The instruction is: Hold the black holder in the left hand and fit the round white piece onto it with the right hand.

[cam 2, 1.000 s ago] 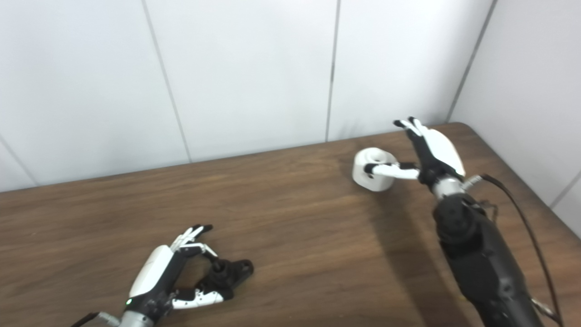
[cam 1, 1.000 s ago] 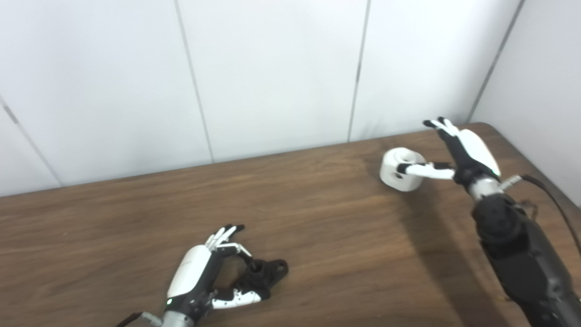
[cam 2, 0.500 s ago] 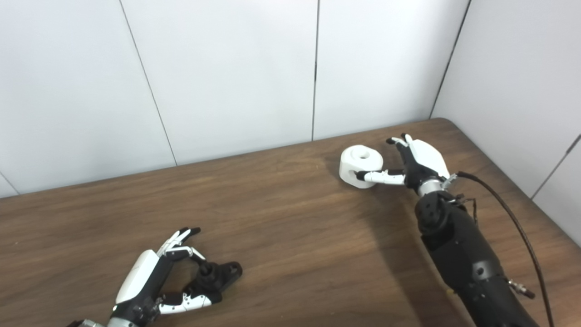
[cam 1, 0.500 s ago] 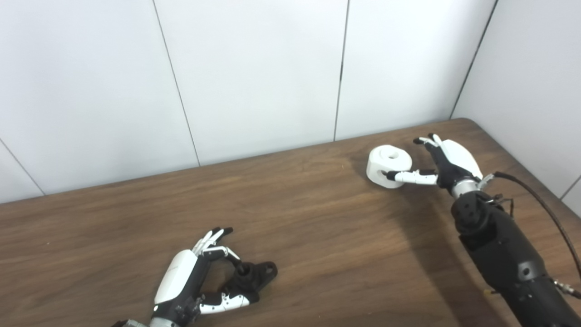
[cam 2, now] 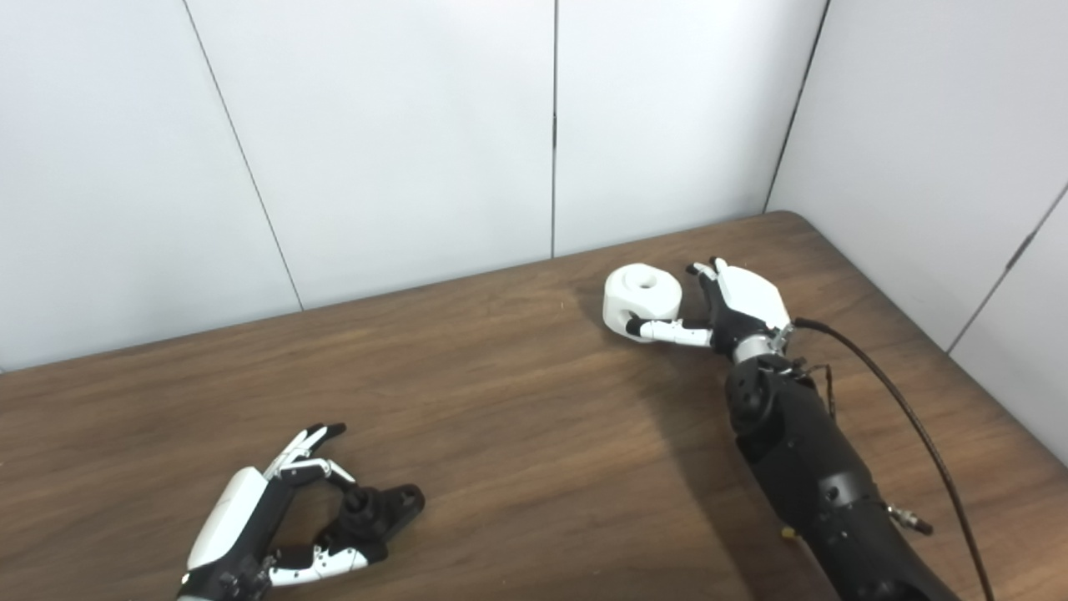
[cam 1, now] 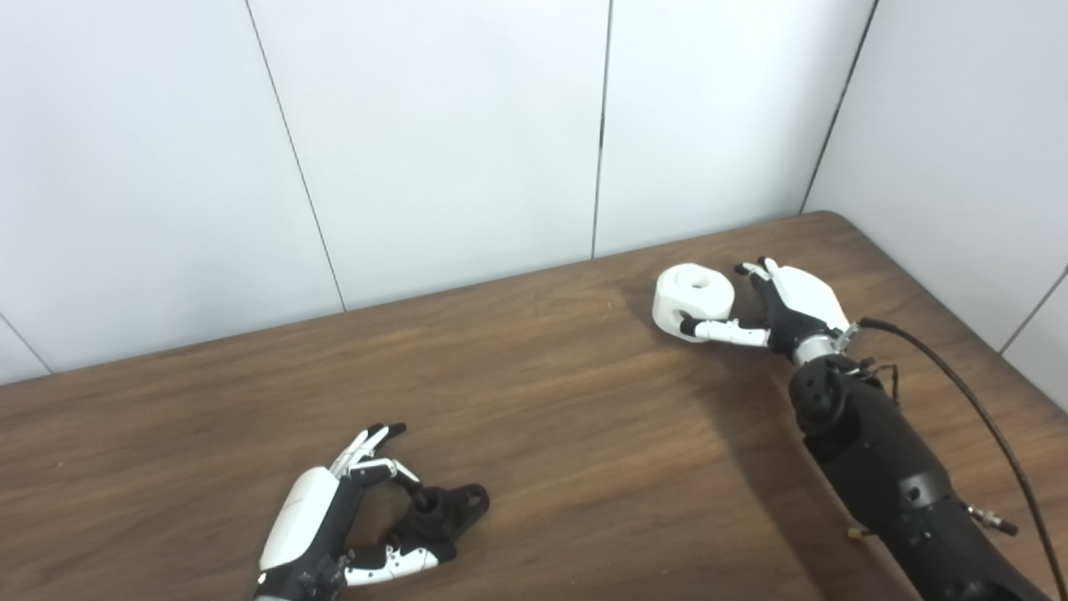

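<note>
The black holder [cam 1: 446, 509] lies flat on the wooden table [cam 1: 584, 434] at the front left. My left hand [cam 1: 321, 517] rests beside it, one curled finger and the thumb on either side of its near end, the other fingers stretched out; it is closed on the holder. At the back right stands the round white piece [cam 1: 694, 296], with a hole in its top. My right hand [cam 1: 793, 305] is just right of it, open, its thumb lying along the piece's front and its fingers [cam 2: 705, 271] close to its right side.
White wall panels rise right behind the table's far edge, and another wall closes the right side. The table's rounded back right corner [cam 1: 834, 219] lies near my right hand. A black cable [cam 1: 959, 376] runs from the right wrist across the table.
The camera has shifted, so the whole picture has slid. My right hand has dropped from above the white piece to beside it, fingers nearer its side. The left hand and holder have stayed as they were.
</note>
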Robot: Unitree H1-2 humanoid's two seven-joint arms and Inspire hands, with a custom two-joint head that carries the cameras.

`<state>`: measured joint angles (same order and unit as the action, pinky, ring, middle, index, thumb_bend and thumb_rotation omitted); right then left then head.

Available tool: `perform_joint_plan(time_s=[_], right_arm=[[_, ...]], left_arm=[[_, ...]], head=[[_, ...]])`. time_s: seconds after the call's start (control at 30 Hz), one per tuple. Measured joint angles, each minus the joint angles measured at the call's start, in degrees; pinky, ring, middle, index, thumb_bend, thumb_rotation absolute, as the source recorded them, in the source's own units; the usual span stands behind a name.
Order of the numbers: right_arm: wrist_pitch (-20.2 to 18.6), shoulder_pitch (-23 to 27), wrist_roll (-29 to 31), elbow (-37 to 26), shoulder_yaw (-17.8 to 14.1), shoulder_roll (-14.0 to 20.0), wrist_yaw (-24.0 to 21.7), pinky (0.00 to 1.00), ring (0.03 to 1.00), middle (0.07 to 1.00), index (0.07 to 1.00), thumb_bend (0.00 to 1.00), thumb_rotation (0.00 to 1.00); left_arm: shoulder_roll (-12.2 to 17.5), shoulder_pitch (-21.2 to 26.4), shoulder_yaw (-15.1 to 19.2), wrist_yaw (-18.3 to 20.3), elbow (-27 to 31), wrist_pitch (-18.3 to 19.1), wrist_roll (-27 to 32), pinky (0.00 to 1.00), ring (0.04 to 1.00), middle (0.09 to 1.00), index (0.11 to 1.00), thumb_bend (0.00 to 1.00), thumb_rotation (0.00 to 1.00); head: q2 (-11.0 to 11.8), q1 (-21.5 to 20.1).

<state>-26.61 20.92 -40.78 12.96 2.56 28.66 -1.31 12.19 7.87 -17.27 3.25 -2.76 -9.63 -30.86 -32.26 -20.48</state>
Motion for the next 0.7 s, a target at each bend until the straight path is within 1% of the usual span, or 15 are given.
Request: perform_joint_plan(time_s=[0.17, 0.3, 0.43, 0.6, 0.7], right_arm=[[0.0, 0.0, 0.0, -0.5, -0.4, -0.8, -0.4, 0.94, 0.981, 1.000, 0.952, 1.00, 0.81], [-0.1, 0.0, -0.7, -2.1, -1.2, -2.4, -2.6, 0.95, 0.988, 1.000, 0.944, 1.00, 0.78], [-0.1, 0.0, -1.9, -4.6, -2.8, -3.9, -4.5, 0.96, 0.991, 1.000, 0.933, 1.00, 0.74], [-0.1, 0.0, -5.2, -7.5, -4.2, -5.5, -7.3, 0.97, 0.992, 0.998, 0.930, 1.00, 0.72], [-0.1, 0.0, -7.9, -10.1, -4.8, -6.8, -9.9, 0.97, 0.991, 0.996, 0.934, 1.00, 0.71]], left_arm=[[0.0, 0.0, 0.0, 0.1, 0.0, 0.1, -0.3, 0.95, 0.982, 0.925, 0.482, 0.52, 0.04], [0.0, 0.1, 0.0, 0.1, -0.2, 0.0, -0.3, 0.95, 0.982, 0.924, 0.481, 0.52, 0.04], [0.0, 0.1, 0.0, 0.1, -0.3, 0.0, -0.3, 0.96, 0.980, 0.922, 0.481, 0.52, 0.04], [0.0, 0.1, 0.0, 0.1, -0.4, 0.0, -0.3, 0.96, 0.981, 0.923, 0.481, 0.52, 0.04], [0.0, 0.2, 0.0, 0.1, -0.7, 0.0, -0.3, 0.96, 0.980, 0.922, 0.481, 0.52, 0.04]], head=[[0.3, 0.0], [0.4, -0.1], [0.6, -0.1], [0.7, -0.2], [0.9, -0.1]])
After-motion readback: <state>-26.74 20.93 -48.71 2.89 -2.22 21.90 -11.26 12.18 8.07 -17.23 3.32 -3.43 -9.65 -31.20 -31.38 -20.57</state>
